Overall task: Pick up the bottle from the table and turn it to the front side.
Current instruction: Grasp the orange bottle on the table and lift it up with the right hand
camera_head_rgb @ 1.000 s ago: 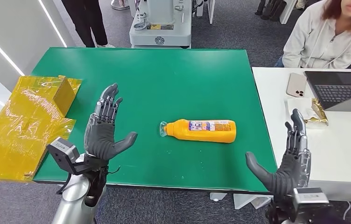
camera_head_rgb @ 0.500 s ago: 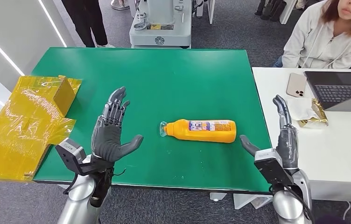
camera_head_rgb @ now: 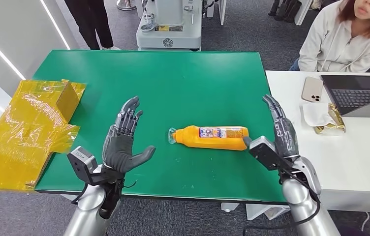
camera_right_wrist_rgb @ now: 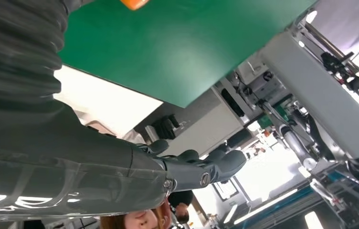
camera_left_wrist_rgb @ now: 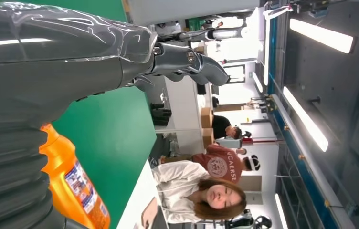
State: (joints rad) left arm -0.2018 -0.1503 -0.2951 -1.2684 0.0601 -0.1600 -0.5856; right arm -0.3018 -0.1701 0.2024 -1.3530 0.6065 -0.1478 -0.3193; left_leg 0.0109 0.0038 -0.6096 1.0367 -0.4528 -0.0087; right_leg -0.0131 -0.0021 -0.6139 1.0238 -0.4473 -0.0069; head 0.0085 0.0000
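Note:
An orange bottle (camera_head_rgb: pixel 215 137) lies on its side on the green table (camera_head_rgb: pixel 173 83), cap pointing toward my left hand, a label strip along its upper side. My left hand (camera_head_rgb: pixel 122 140) is held up, open, fingers spread, well to the left of the cap. My right hand (camera_head_rgb: pixel 282 132) is open too, fingers straight, just beside the bottle's base without clearly touching it. The left wrist view shows the bottle (camera_left_wrist_rgb: pixel 75 186) past the thumb (camera_left_wrist_rgb: pixel 187 59). A sliver of the orange bottle (camera_right_wrist_rgb: pixel 133 4) appears in the right wrist view.
A box covered in yellow tape (camera_head_rgb: pixel 25 128) lies at the table's left edge. A white desk (camera_head_rgb: pixel 355 152) on the right carries a phone (camera_head_rgb: pixel 312 89), a laptop (camera_head_rgb: pixel 360 93) and a wrapper. A person (camera_head_rgb: pixel 345 39) sits behind it. A machine base (camera_head_rgb: pixel 169 29) stands beyond the table.
My right hand has swung in from the white desk to the bottle's base. My left hand has drifted slightly toward the bottle. The bottle has not moved.

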